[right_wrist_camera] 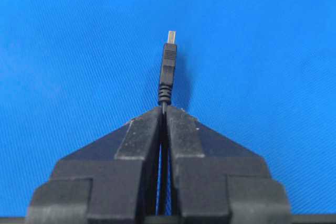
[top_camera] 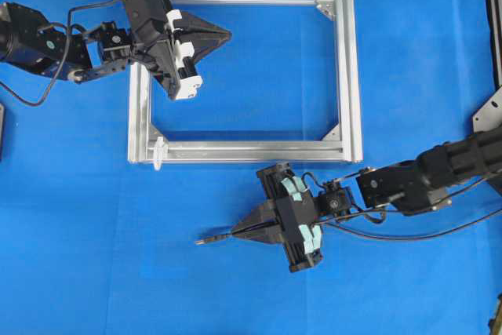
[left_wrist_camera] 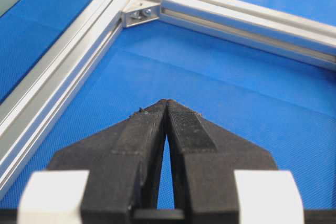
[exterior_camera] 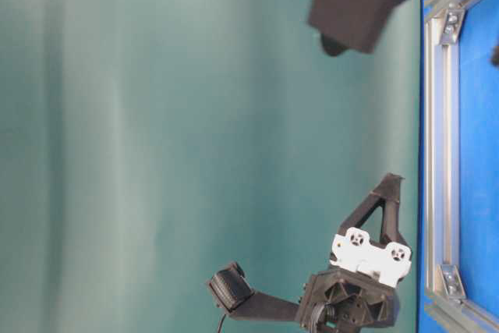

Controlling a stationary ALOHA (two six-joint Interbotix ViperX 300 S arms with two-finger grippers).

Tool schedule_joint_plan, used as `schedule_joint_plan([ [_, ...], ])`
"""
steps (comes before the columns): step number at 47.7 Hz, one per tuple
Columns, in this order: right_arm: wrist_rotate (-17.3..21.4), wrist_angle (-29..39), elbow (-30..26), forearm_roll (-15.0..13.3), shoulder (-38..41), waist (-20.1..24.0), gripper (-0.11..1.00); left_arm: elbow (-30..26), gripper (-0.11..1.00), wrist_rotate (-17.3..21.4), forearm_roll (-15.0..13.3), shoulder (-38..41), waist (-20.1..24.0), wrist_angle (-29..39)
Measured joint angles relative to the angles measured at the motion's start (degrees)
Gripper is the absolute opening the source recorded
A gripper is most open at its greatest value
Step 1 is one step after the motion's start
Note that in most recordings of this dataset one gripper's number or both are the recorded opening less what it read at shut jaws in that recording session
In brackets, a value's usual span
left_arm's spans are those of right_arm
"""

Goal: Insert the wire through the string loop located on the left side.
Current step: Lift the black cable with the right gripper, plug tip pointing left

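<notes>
The wire (top_camera: 205, 239) lies on the blue mat below the frame, with its plug tip pointing left. My right gripper (top_camera: 234, 233) is shut on the wire just behind the plug (right_wrist_camera: 168, 66), which sticks out beyond the fingertips (right_wrist_camera: 178, 116). The rest of the wire trails off to the right (top_camera: 416, 236). The string loop (top_camera: 159, 151) stands whitish at the frame's lower left corner, up and to the left of the plug. My left gripper (top_camera: 227, 34) hovers shut and empty over the frame's upper left area, its tips (left_wrist_camera: 166, 102) pressed together above bare mat.
The silver aluminium frame (top_camera: 345, 76) lies flat on the blue mat, with corner brackets (left_wrist_camera: 139, 13) inside its corners. The left arm reaches in from the upper left, the right arm from the right. A grey metal piece (top_camera: 488, 111) sits at the right edge.
</notes>
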Motion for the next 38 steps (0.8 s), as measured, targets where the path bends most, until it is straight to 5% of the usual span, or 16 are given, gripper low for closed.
schedule_joint_plan([
  [18,-0.3,10.5,0.3,0.0,-10.6,0.0,0.01,0.4,0.0,0.0,0.0,-0.3,0.0,0.0],
  [38,-0.3,11.3,0.4,-0.1,-10.9,0.0,0.0,0.4,0.0,0.0,0.1,-0.3,0.0,0.0],
])
